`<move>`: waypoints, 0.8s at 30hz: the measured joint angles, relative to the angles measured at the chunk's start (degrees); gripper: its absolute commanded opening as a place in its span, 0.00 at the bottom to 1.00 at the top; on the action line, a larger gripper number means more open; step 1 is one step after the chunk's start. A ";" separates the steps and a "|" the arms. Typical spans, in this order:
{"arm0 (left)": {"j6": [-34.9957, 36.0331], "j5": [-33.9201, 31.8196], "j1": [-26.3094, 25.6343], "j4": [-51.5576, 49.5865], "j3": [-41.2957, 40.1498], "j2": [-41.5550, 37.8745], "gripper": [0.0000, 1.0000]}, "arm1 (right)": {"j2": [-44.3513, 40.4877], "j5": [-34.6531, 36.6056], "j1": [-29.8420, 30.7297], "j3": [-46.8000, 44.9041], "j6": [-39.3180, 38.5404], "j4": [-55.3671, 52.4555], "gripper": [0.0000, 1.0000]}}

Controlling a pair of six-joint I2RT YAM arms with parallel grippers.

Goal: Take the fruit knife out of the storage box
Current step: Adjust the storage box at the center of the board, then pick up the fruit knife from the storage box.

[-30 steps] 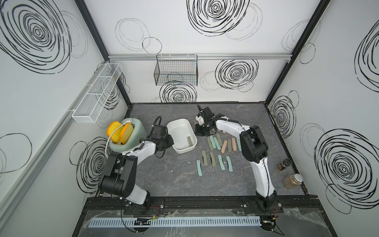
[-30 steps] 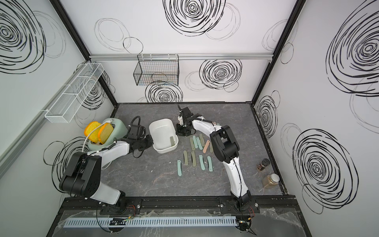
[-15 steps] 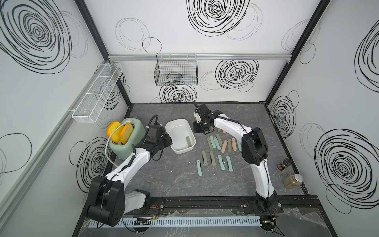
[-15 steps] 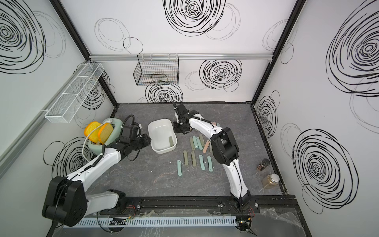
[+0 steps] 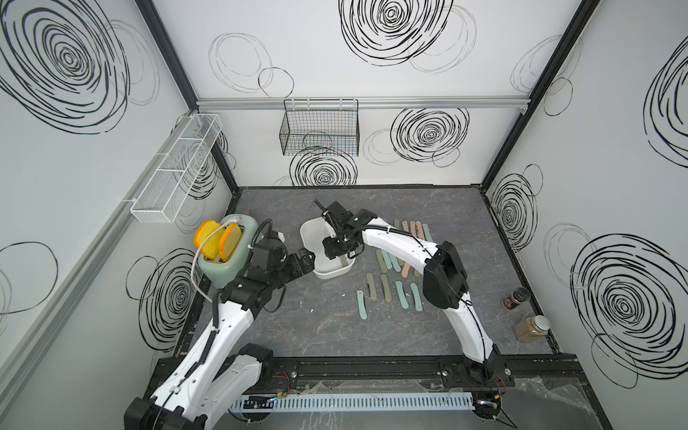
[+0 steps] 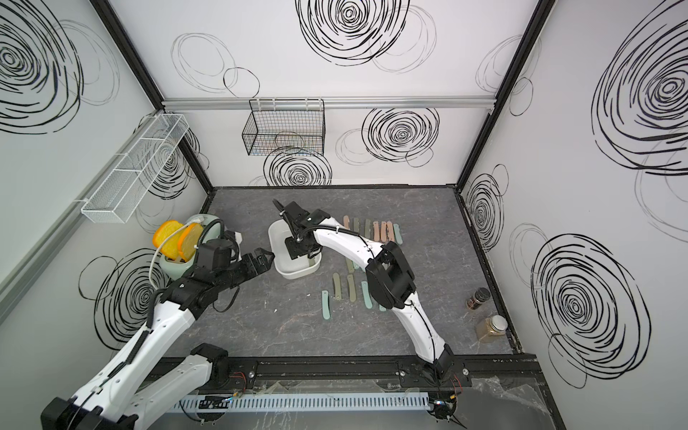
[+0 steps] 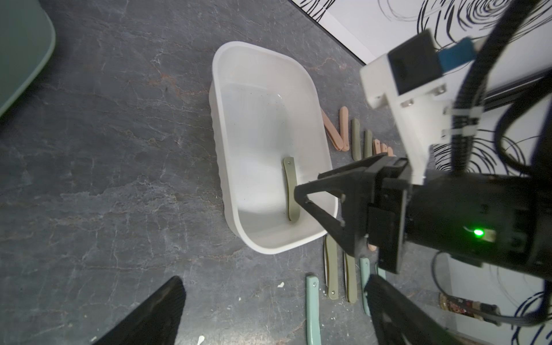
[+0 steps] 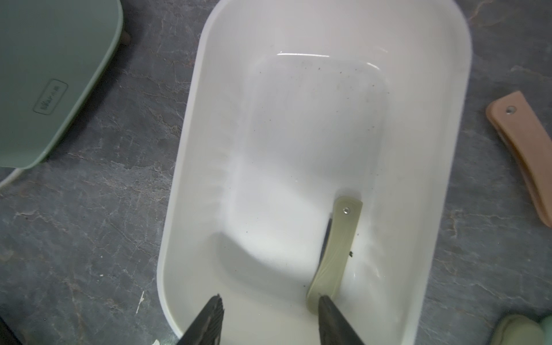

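Right gripper (image 8: pixel 268 301): jaws half parted, empty, above storage box (image 8: pixel 197 134); one ridged black tip by end of slim olive fruit knife (image 8: pixel 334 254), contact unclear. Knife flat on glossy white floor inside rounded box. Left gripper (image 7: pixel 273 280): jaws wide, empty, beside box

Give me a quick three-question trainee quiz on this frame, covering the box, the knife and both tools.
1. True or false: exactly one fruit knife lies inside the storage box.
2. Which tool is over the box's inside? A. the left tool B. the right tool C. both
3. Short answer: how do the right tool's jaws stand?
Key: 1. True. 2. B; the left tool is beside the box, outside it. 3. Open, holding nothing; one finger is by the knife's end.
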 measured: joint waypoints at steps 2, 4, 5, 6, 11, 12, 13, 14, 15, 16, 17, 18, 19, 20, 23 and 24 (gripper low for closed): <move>0.17 0.81 0.31 -2.84 0.20 -2.34 0.98 | 2.95 1.53 0.48 3.10 -0.28 -1.90 0.60; 0.48 2.27 0.98 -5.92 0.92 -4.24 0.98 | 6.01 3.43 0.55 6.01 -0.48 -4.26 0.64; 0.59 2.75 1.20 -6.86 1.18 -4.85 0.98 | 7.08 4.46 0.55 6.97 -0.55 -5.20 0.64; 0.63 3.23 1.46 -8.04 1.55 -5.70 0.98 | 8.02 5.40 0.50 7.67 -0.63 -6.16 0.65; 0.83 5.11 2.01 -11.17 1.90 -8.72 0.98 | 9.05 7.85 0.44 7.82 -0.70 -9.20 0.67; 0.85 5.42 2.19 -11.58 1.90 -8.98 0.98 | 9.05 8.07 0.44 7.91 -0.70 -9.51 0.67; 0.90 5.70 2.32 -11.78 1.90 -9.03 0.98 | 9.07 8.11 0.39 8.04 -0.70 -9.70 0.67; 1.01 5.97 2.47 -11.82 1.90 -8.92 0.98 | 9.11 8.13 0.39 8.17 -0.74 -9.75 0.67; 1.11 6.23 2.64 -11.87 1.95 -8.72 0.98 | 9.18 8.13 0.37 8.35 -0.85 -9.73 0.68; 1.33 6.40 2.78 -11.96 2.05 -8.46 0.98 | 9.29 8.11 0.37 8.44 -0.94 -9.73 0.68; 1.53 6.49 2.95 -12.11 2.21 -8.22 0.98 | 9.42 8.09 0.37 8.48 -1.05 -9.73 0.68; 1.81 6.62 3.15 -12.37 2.56 -7.89 0.98 | 9.73 8.04 0.37 8.63 -1.11 -9.73 0.69; 2.10 6.73 3.37 -12.46 2.84 -7.50 0.98 | 10.12 8.00 0.37 8.79 -1.14 -9.68 0.69; 2.32 6.84 3.61 -12.46 3.06 -7.17 0.98 | 10.60 7.89 0.37 8.92 -1.16 -9.68 0.69; 2.75 7.13 4.00 -12.48 3.26 -6.62 0.98 | 12.41 7.85 0.17 9.75 -1.49 -9.84 0.70; 2.78 7.34 4.02 -12.48 3.26 -6.56 0.98 | 12.61 7.54 0.13 10.29 -1.29 -9.81 0.70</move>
